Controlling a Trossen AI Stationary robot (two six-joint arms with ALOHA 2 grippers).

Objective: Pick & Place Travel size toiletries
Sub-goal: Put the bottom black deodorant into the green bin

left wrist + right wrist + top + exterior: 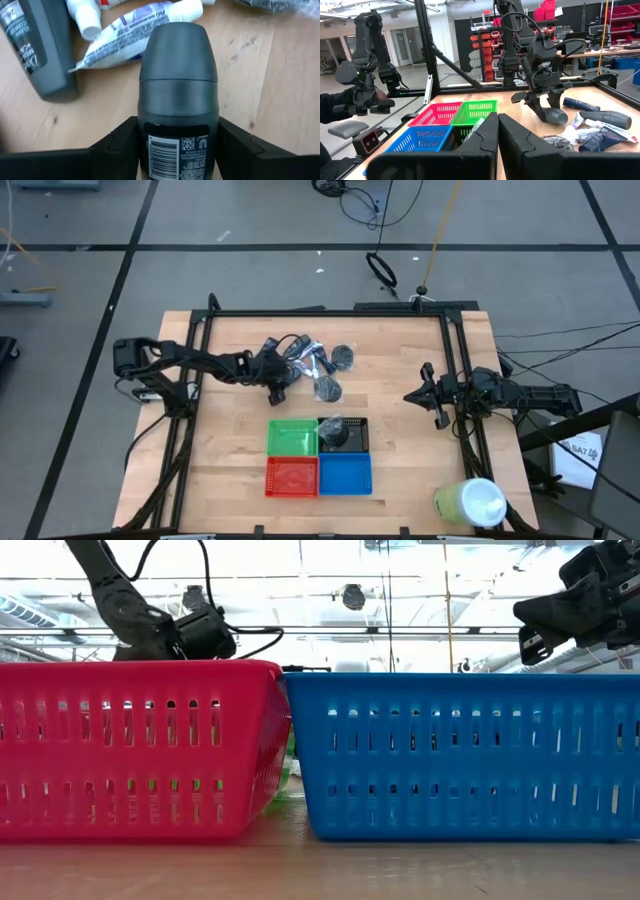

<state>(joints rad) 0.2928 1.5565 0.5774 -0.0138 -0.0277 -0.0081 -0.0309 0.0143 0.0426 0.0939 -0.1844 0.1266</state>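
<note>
Left end effector (177, 150) clamps grey deodorant stick (178, 95), barcode visible at wrist

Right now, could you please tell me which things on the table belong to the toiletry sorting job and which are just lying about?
Part of the job:
- grey deodorant stick gripped in the left gripper
- white-and-blue tube
- dark grey bottle
- mesh puff
- item in the black tray
- green tray, red tray, blue tray

Lying about:
- pale green cylinder
- right gripper, waiting, shut
</note>
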